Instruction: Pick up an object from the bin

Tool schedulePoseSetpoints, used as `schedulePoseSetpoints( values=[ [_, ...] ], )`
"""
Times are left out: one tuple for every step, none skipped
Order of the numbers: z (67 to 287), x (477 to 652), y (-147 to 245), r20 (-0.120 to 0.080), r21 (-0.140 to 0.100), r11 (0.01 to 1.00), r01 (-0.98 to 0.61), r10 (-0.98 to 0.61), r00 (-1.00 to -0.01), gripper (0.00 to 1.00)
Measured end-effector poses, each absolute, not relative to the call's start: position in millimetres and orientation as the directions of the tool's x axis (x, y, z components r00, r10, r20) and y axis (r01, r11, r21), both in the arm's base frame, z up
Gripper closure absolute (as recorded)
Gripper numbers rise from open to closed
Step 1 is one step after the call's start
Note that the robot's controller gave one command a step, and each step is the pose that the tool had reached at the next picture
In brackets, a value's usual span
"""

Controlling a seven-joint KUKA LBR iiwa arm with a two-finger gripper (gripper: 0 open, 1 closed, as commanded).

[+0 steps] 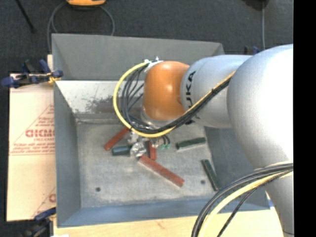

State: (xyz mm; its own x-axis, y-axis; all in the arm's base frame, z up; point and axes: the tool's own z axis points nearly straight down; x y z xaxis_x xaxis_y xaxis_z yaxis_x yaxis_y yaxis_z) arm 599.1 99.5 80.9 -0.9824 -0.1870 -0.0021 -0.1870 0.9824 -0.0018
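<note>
My gripper (137,148) hangs low over the middle of the bin floor, mostly hidden under the arm's wrist. Just to its left lies a short dark teal stick (120,151). A red-brown stick (114,139) lies slanted up-left of that. Another long red-brown stick (161,173) starts right below the gripper and runs down to the right. A short red piece (152,152) shows at the gripper's right side; whether it touches the gripper I cannot tell.
A dark green stick (190,143) lies to the right of the gripper, and another dark green stick (210,175) lies near the bin's right wall. The arm and its cables cover the upper middle of the bin.
</note>
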Motion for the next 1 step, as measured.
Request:
schedulePoseSetpoints(
  values=[
    [251.6,594.0,98.8,-0.013,-0.002,0.98,-0.2,-0.2,-0.98,1.0]
  ],
)
